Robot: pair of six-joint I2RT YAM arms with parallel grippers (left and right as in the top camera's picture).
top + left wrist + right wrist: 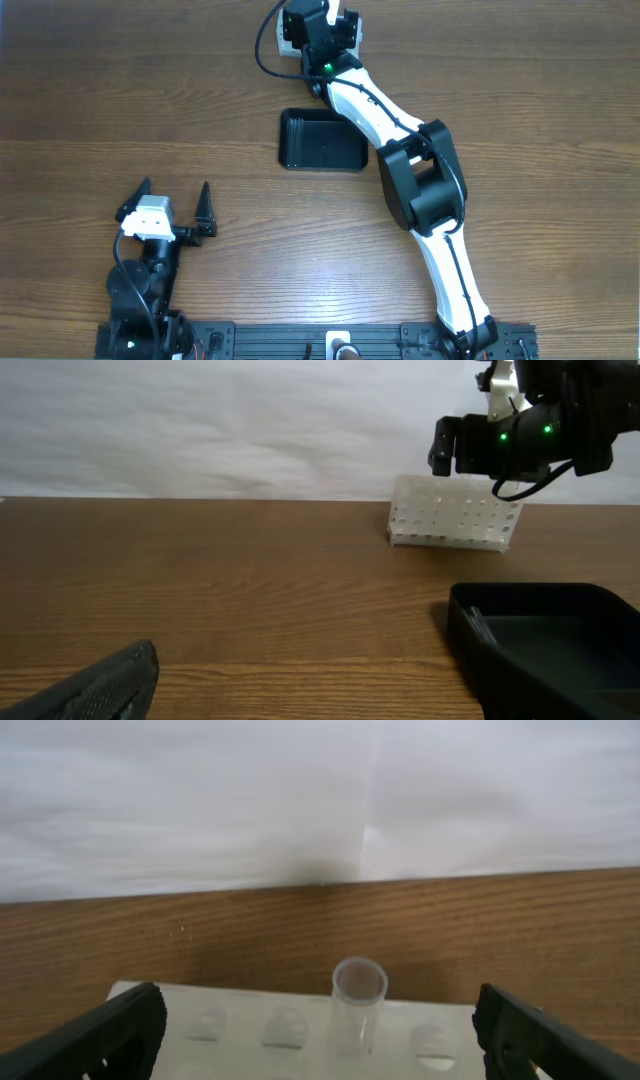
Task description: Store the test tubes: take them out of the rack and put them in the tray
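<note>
Right pincer [320, 1035] spread wide; I see its fingers either side of one clear test tube [358, 1005], upright in the white rack [240, 1020]. Black tray [322, 140] near the rack on the tabletop [120, 90]. Left pincer [172, 197] also spread, well apart from both.

A brown wood-grain tabletop [120, 90] fills the top view, its grain running from 9 o'clock to 3 o'clock, with a faint straight seam between boards crossing the same way just to the 12 o'clock side of centre. In the left wrist view the same tabletop [200, 590] ends at a straight far edge, behind which rises a plain white, faintly wrinkled backdrop [200, 420]. The right wrist view shows this backdrop [200, 800] with one upright crease and a soft dark shadow where it meets the wood [520, 920].
</note>
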